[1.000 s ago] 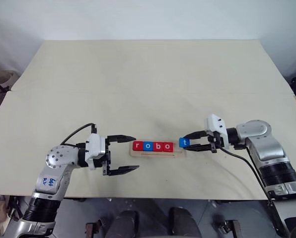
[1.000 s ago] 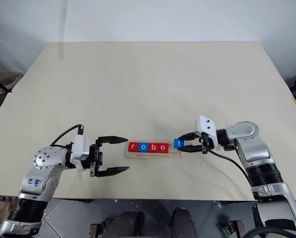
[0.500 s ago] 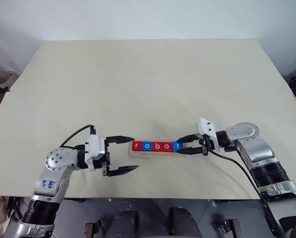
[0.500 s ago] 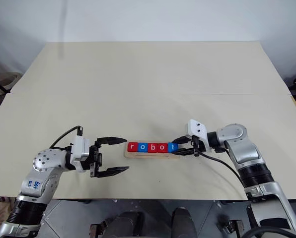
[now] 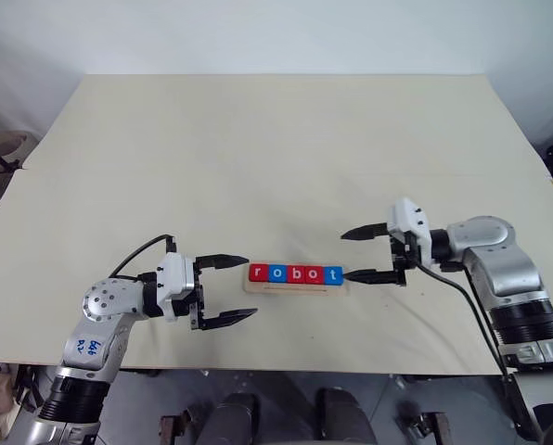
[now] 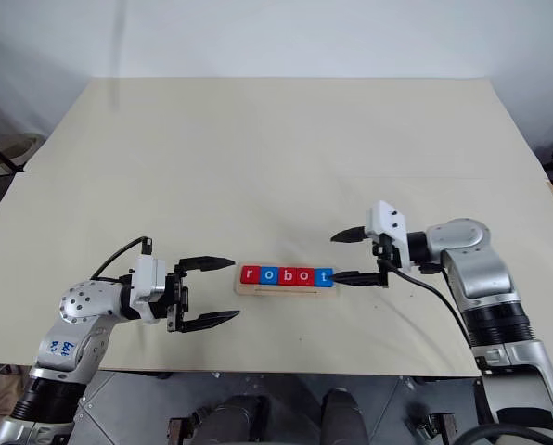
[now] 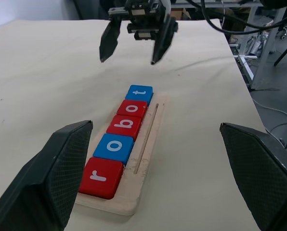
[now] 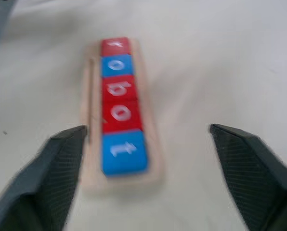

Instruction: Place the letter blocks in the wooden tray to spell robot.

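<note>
1. Pale tabletop [image 5: 276, 148] fills most of the head view, with a plain white wall along the top of the frame.
2. Tray [image 5: 295, 286] lies low in the centre of the frame. All five blocks [image 5: 295, 273] sit in its slot in one touching row: red r, blue o, red b, red o, blue t, reading "robot".
3. Right gripper [image 5: 363, 255] sits just right of the tray's t end. Its jaws stand wide apart and hold nothing; the lower finger's tip is close to the t block, and I cannot tell whether it touches.
4. Left gripper [image 5: 232, 290] hangs just left of the r end, jaws also wide and empty, apart from the tray.
5. Step in hand, as I judge it: letting go of the last block; the word looks complete.
6. Next move calls for closing the right gripper's jaws near the t block, at that end of the tray.
</note>
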